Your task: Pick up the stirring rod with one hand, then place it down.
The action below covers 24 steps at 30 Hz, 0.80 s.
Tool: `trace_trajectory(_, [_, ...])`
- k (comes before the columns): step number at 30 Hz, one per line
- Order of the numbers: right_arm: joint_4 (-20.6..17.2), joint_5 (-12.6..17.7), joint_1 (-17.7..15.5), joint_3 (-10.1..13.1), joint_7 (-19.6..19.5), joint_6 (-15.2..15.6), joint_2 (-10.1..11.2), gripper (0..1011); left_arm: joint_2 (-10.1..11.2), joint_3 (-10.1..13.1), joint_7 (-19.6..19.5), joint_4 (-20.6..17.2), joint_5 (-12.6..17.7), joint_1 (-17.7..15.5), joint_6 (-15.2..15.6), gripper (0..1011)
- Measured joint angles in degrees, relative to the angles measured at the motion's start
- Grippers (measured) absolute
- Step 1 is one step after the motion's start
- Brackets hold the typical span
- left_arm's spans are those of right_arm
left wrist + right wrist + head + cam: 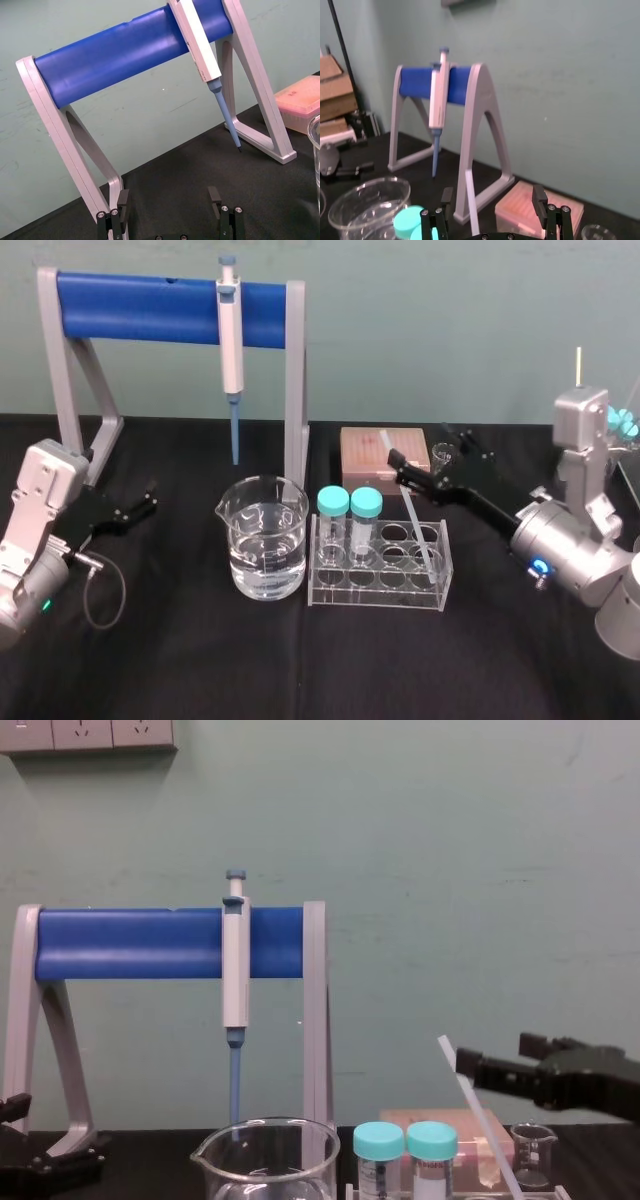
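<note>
Head view: the stirring rod (418,525) stands tilted in a clear tube rack (375,590) on the black counter (300,670). Its lower end sits toward the rack's right end, and its upper end leans back over a pink box (365,462). The right end effector (398,468) hangs at the rod's upper end with its fingers spread; whether it touches the rod cannot be told. The left end effector (150,498), also spread, sits low at the left, near the foot of a grey stand (296,390). A pipette (231,335) hangs from the stand's blue bar. A beaker of water (265,540) stands just left of the rack.
</note>
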Motion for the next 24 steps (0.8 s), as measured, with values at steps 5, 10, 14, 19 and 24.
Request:
trace_trajectory(5, [-2.44,0.02,-1.18,2.70,-2.02,-2.67,0.07,1002,0.00,0.00,0.00,0.00,0.00,0.00,0.00,1000])
trace_trajectory(10, [-4.40,-5.14,-3.19,6.17,-11.94,-4.43,-1.02,1003,0.00,0.00,0.00,0.00,0.00,0.00,0.00,1000])
trace_trajectory(14, [-4.44,-8.77,-4.19,7.55,-18.98,-2.15,-2.32,1003,0.00,0.00,0.00,0.00,0.00,0.00,0.00,1001])
trace_trajectory(19, [-2.94,-10.46,-5.26,9.02,-24.06,2.48,-4.11,1003,0.00,0.00,0.00,0.00,0.00,0.00,0.00,1000])
trace_trajectory(24, [-1.53,-10.69,-5.79,9.63,-24.59,4.84,-5.25,1003,0.00,0.00,0.00,0.00,0.00,0.00,0.00,1000])
